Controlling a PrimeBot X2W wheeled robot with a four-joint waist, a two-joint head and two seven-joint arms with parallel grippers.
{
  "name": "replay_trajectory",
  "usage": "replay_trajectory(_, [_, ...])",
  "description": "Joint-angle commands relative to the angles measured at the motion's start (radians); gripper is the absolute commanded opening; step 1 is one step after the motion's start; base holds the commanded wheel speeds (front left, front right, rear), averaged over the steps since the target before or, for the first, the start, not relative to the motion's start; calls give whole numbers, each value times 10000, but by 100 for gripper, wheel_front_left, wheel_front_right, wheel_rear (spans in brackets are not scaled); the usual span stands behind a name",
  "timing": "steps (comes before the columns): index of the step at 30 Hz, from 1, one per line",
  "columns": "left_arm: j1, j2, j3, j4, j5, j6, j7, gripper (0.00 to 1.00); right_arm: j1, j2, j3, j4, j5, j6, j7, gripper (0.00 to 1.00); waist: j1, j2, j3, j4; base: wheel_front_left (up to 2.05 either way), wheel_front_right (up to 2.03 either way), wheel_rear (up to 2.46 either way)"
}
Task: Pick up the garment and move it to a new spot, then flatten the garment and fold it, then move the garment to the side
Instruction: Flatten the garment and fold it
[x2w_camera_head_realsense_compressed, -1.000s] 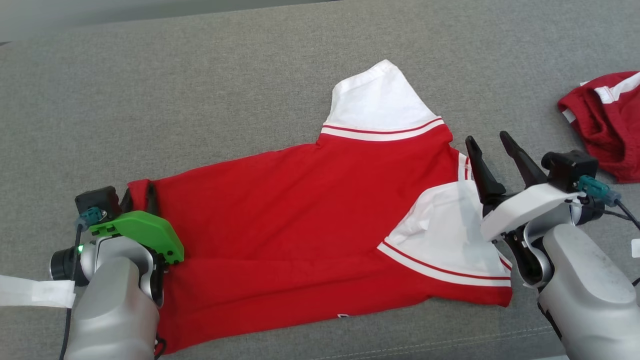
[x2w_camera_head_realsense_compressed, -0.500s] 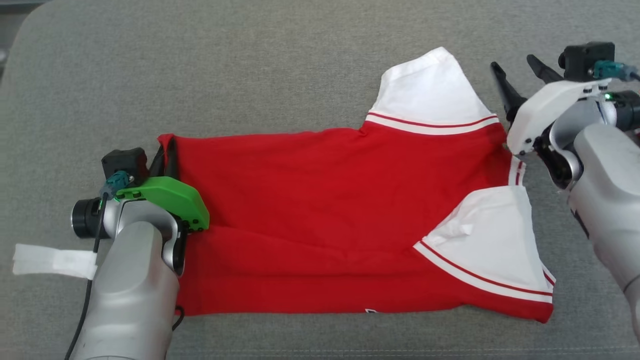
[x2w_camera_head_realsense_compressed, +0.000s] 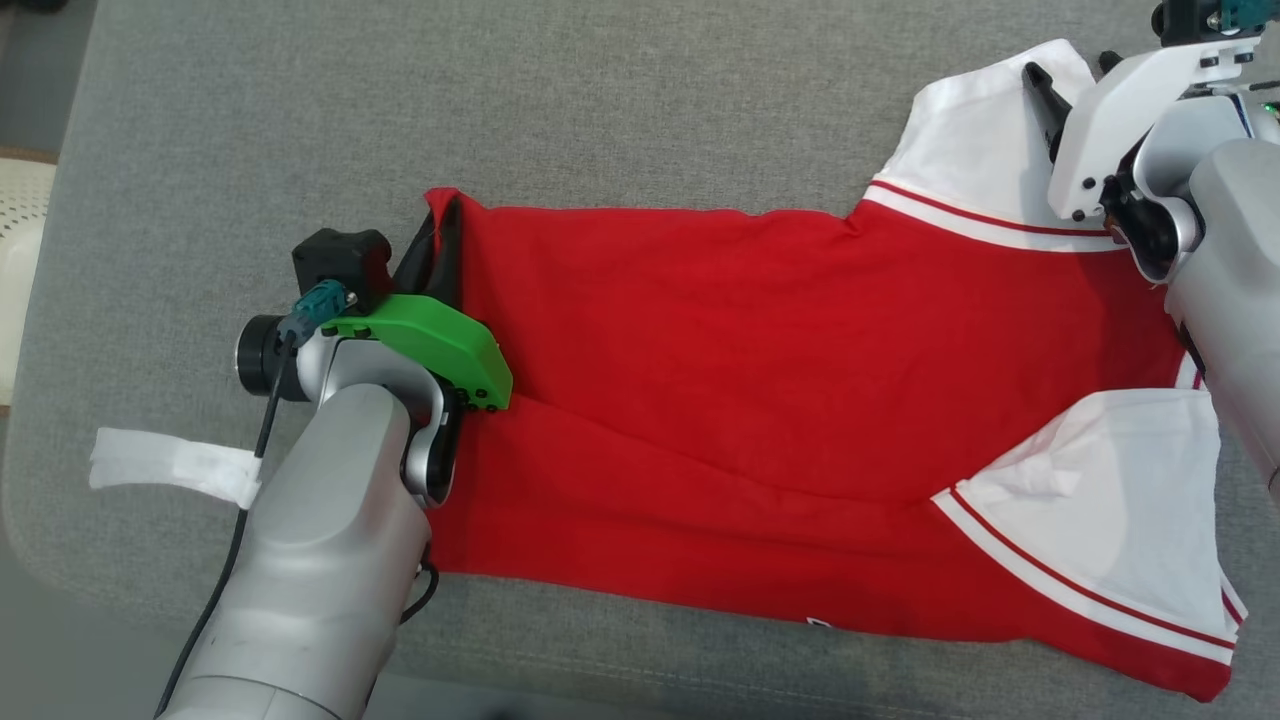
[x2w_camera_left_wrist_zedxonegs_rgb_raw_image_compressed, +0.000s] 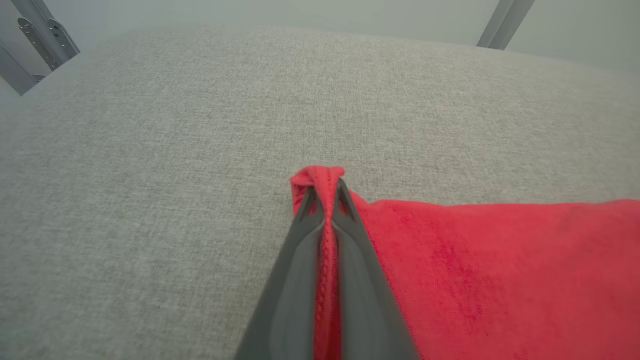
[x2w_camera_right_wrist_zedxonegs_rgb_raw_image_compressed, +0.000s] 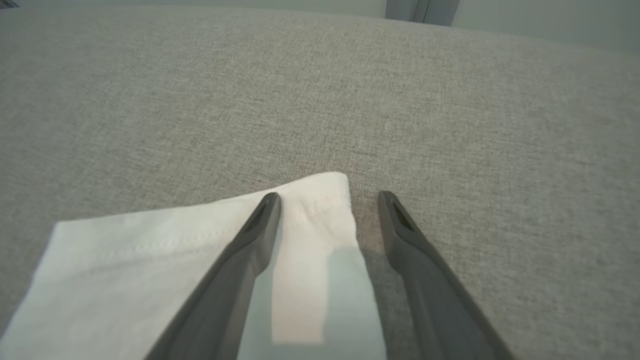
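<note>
Item: red-and-white garment (x2w_camera_head_realsense_compressed: 760, 330), flat on grey cushion (x2w_camera_head_realsense_compressed: 250, 120). We log left gripper (x2w_camera_left_wrist_zedxonegs_rgb_raw_image_compressed: 326, 189) fingers pinching its 9 o'clock corner; right gripper (x2w_camera_right_wrist_zedxonegs_rgb_raw_image_compressed: 328, 196) fingers spread apart over the 1 o'clock sleeve (x2w_camera_head_realsense_compressed: 980, 130).

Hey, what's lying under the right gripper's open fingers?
The white far sleeve of the red and white short-sleeved shirt, its corner between the fingers of the open right gripper, with grey woven upholstery around it. Whatever is beneath the sleeve is covered.

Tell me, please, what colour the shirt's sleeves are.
White, each sleeve with a thin red stripe near the red body; the head view shows it best.
</note>
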Motion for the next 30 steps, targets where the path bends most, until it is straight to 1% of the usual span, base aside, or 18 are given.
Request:
replay_trajectory(1, [-186, 14, -151, -60, -137, 109, -5, 0, -87, 77, 124, 94, 71, -9, 128, 100, -1, -1, 425, 405, 0, 0, 0])
replay_trajectory(3, [-237, 14, -394, -142, -358, 246, -4, 0, -5, 206, 274, 243, 213, -3, 390, 100, -1, -1, 457, 413, 0, 0, 0])
replay_trajectory(4, [-253, 12, -482, -162, -442, 315, -4, 0, 60, 270, 377, 293, 272, -1, 519, 86, -1, -1, 458, 400, 0, 0, 0])
replay_trajectory(5, [-252, 14, -541, -173, -496, 366, -4, 0, 84, 289, 467, 303, 324, 0, 567, 38, -1, -1, 446, 378, 0, 0, 0])
replay_trajectory(6, [-241, 16, -587, -165, -536, 406, -4, 0, 80, 230, 532, 322, 323, 0, 456, 0, -1, -1, 417, 348, 0, 0, 0])
replay_trajectory(8, [-196, 16, -643, -125, -601, 460, -4, 0, 72, 94, 694, 362, 297, -5, 307, 0, -1, -1, 329, 278, 0, 0, 0])
replay_trajectory(12, [-155, 14, -536, -8, -523, 516, -4, 0, -290, -133, 690, 341, 347, -15, -538, 0, -1, -1, 142, 70, 0, 0, 0])
replay_trajectory(16, [0, 26, -212, 207, -324, 538, -4, 0, -372, 21, 772, 129, 548, -12, -1293, 0, -1, -1, -175, -237, 0, 0, 0])
replay_trajectory(23, [447, 132, 681, 548, 273, 363, -4, 0, 469, -18, 1277, -814, 1422, -12, -2147, 0, -1, -1, -991, -923, 0, 0, 0])
replay_trajectory(30, [1184, 298, 1448, 594, 835, 123, -4, 0, 1873, -393, 1919, -2153, 2676, -11, -2893, 0, -1, -1, -2012, -1395, 0, 0, 0])
